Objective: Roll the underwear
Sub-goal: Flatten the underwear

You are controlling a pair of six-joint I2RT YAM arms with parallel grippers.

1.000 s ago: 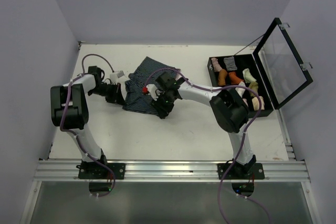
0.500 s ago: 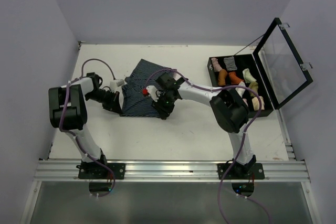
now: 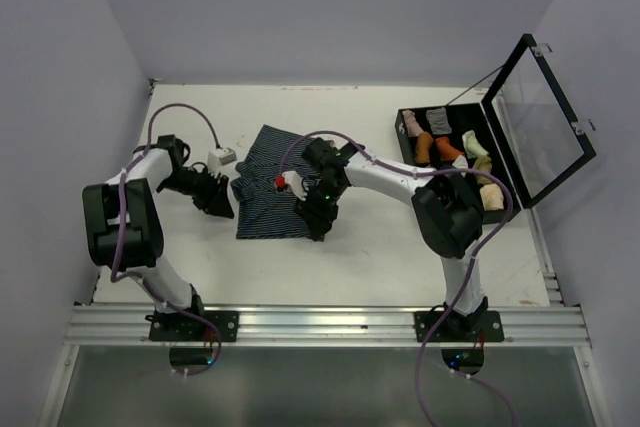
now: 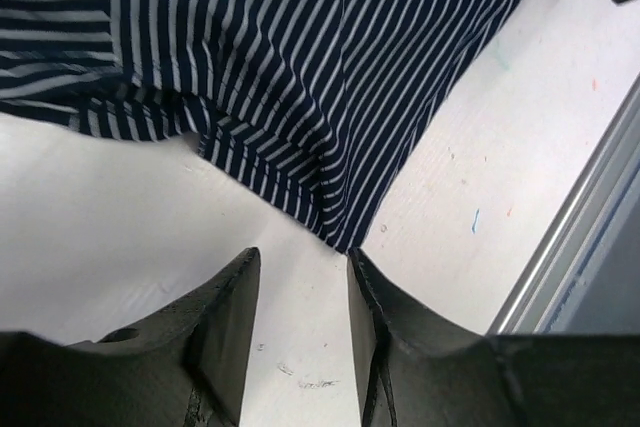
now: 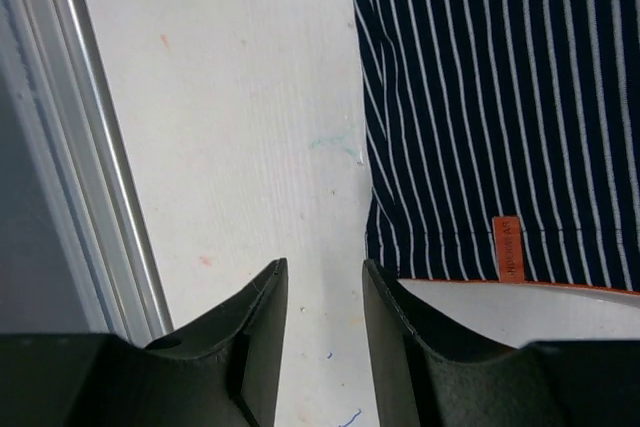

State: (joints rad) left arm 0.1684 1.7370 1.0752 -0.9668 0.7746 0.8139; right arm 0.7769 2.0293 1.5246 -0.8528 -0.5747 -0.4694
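Observation:
The navy underwear with white stripes lies spread flat on the white table, left of centre. My left gripper is open and empty at the cloth's left near corner; in the left wrist view its jaws stand over bare table, with the cloth's corner just ahead. My right gripper is open and empty at the right near corner; in the right wrist view the hem with an orange label lies just right of the jaws.
A black box with its clear lid open holds several rolled socks at the right. My left gripper's white wrist camera is above the table beside the underwear's left far edge. An aluminium rail runs along the table's near edge.
Both grippers drew the underwear toward the near edge, and it now lies flatter. They have let it go and now stand open at its near corners.

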